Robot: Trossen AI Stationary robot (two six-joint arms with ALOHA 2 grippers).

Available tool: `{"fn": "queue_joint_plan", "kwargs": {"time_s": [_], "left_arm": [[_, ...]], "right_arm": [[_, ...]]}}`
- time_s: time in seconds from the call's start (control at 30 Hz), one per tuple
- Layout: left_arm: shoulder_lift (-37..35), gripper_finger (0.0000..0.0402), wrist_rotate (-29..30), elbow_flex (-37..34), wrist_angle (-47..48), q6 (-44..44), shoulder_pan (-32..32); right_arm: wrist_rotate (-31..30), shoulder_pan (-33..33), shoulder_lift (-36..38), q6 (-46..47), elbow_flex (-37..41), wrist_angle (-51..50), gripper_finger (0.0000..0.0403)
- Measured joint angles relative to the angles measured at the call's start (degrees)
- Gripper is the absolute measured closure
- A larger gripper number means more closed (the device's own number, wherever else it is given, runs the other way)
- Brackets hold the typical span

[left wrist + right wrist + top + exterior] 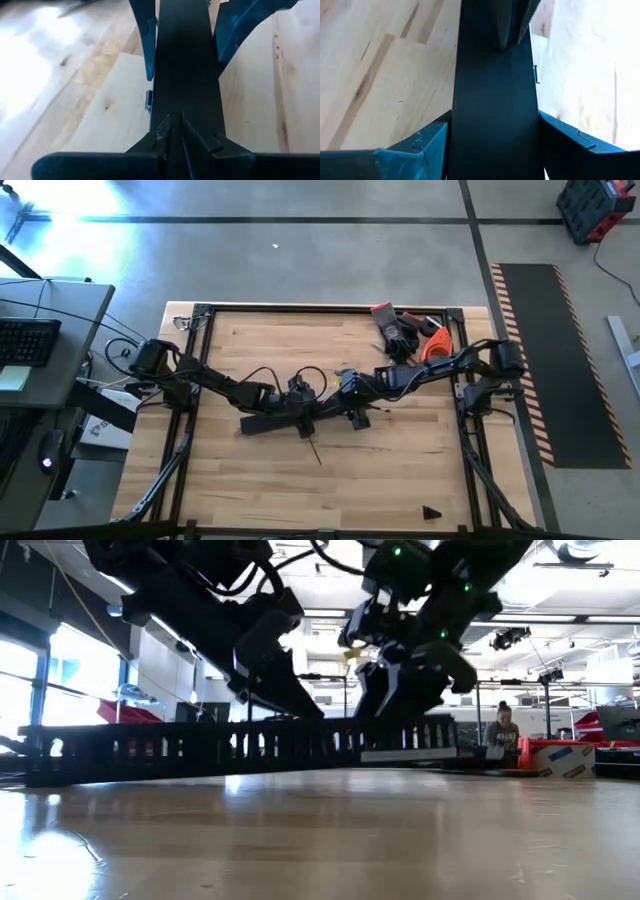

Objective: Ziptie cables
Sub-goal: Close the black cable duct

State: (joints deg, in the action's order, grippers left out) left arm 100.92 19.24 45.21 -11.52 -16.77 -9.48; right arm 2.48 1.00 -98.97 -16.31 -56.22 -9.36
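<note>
Wood tabletop (400, 480) is filling the high view; I'm seeing left gripper (297, 392) and right gripper (345, 388) meeting over the black duct (270, 423), gloves (400, 330) lying well behind the right one. Low view: duct (240, 748) is sitting right under both grippers, a person working far behind. L wrist: fingers (150, 40) are shut over a flat black strip (185, 70). R wrist: fingers (425, 142) are flanking the strip (495, 90), spread. Cables: black ones running along the arms.
</note>
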Motion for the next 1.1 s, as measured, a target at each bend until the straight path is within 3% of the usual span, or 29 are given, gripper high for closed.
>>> {"fn": "queue_joint_plan", "kwargs": {"time_s": [0.23, 0.43, 0.67, 0.8, 0.93, 1.1], "left_arm": [[0.2, 0.0382, 0.7, -0.3, -2.8, 5.4, 0.0], [0.6, 0.0382, 0.3, -0.6, -2.8, 8.9, 0.0], [0.8, 0.0382, 0.4, -0.7, -2.5, 9.5, 0.0], [0.8, 0.0382, 0.8, -0.6, -2.6, 9.8, 0.0], [0.8, 0.0382, 1.1, -0.6, -2.4, 10.0, 0.1], [0.7, 0.0382, 1.2, -0.6, -2.7, 11.9, 0.1]], "right_arm": [[-1.2, 1.4, 2.0, 7.2, 2.9, 2.2, 0.0171], [1.2, 1.3, -1.7, 10.0, 5.9, 8.3, 0.0164], [4.6, 1.3, -4.0, 7.4, 5.5, 10.0, 0.0075], [4.5, 1.3, -1.5, 6.5, 3.7, 8.8, 0.0037], [0.0, 2.3, 4.2, 4.7, 3.6, 7.5, 0.0037], [-2.4, 2.2, 9.9, 7.6, 6.3, 9.7, 0.0066]]}}
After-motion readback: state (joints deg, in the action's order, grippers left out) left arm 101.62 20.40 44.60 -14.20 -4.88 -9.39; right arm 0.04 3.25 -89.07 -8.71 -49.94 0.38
